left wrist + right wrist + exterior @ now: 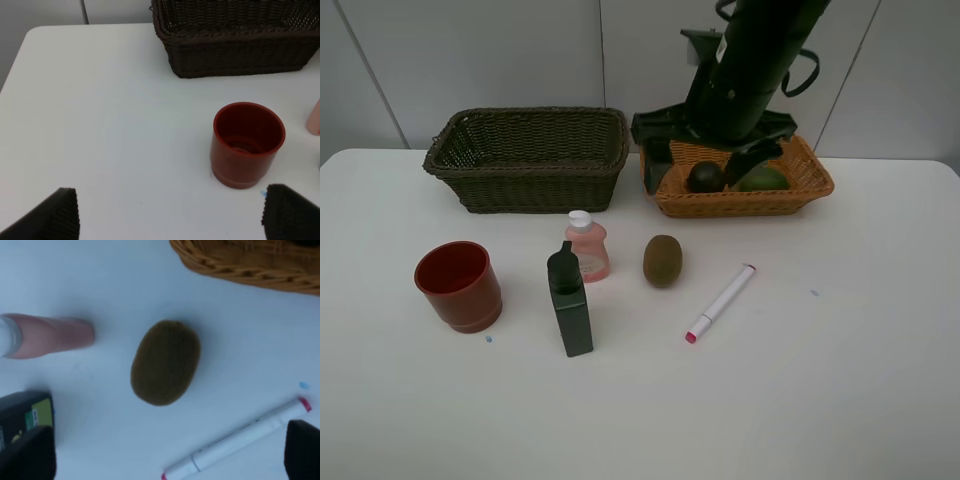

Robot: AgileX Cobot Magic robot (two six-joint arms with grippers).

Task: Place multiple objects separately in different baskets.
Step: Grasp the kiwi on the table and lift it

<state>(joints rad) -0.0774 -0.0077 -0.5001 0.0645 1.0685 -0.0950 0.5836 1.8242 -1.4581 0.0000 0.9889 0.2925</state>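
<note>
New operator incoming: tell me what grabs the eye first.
A black robot arm looms over the orange-tan basket at the back right, which holds a dark round fruit and a green lime. The red cup, pink bottle, dark green bottle, kiwi and marker sit in a loose row out front; the dark basket, back left, looks empty.

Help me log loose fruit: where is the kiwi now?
In the exterior high view the kiwi lies on the table near the middle, between the pink bottle and the marker, in front of the orange-tan basket.
</note>
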